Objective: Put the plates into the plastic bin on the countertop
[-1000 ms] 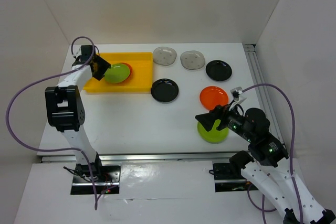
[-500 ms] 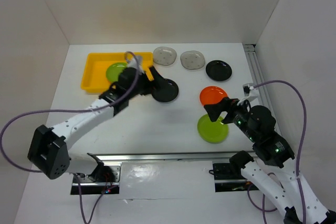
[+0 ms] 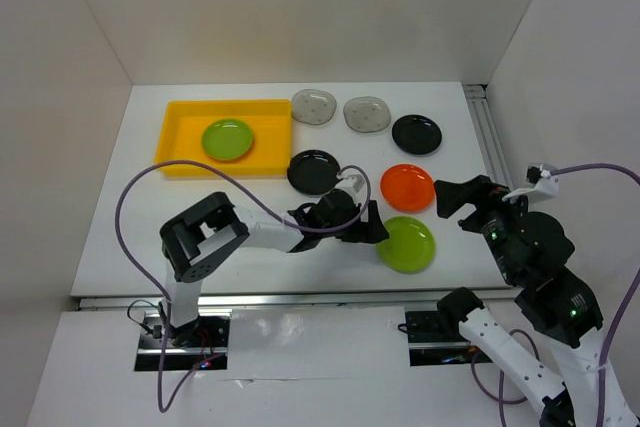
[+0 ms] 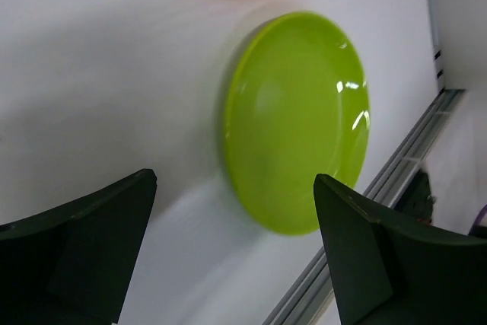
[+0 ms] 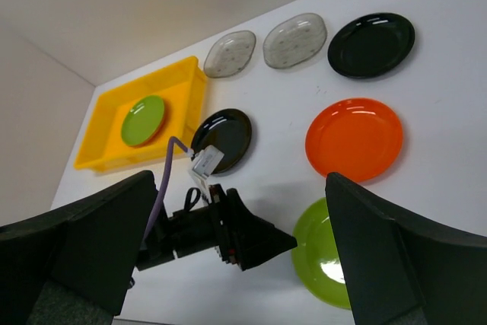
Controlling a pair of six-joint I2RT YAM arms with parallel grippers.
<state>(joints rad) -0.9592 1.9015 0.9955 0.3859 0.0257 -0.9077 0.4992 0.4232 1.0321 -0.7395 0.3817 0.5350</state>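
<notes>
The lime plate [image 3: 405, 244] lies flat on the countertop [image 3: 460, 147], close to the front edge. It sits just beside the orange plate [image 3: 408, 187] and well apart from the bin [image 3: 185, 132] at far left, where one green plate [image 3: 227, 139] is already in. The left gripper [image 3: 378, 231] is low, right at the lime plate's near rim. It points away from the bin with its jaws spread wide and nothing between them. In its wrist view the plate sits dead ahead, just past the fingers [image 4: 76, 249]. The right gripper [image 3: 445, 199] hangs higher on the plate's other side, also wide and empty. The plate is round, so no axis to line up. The left arm looks nearer, and the carry would run back leftward to the bin.
</notes>
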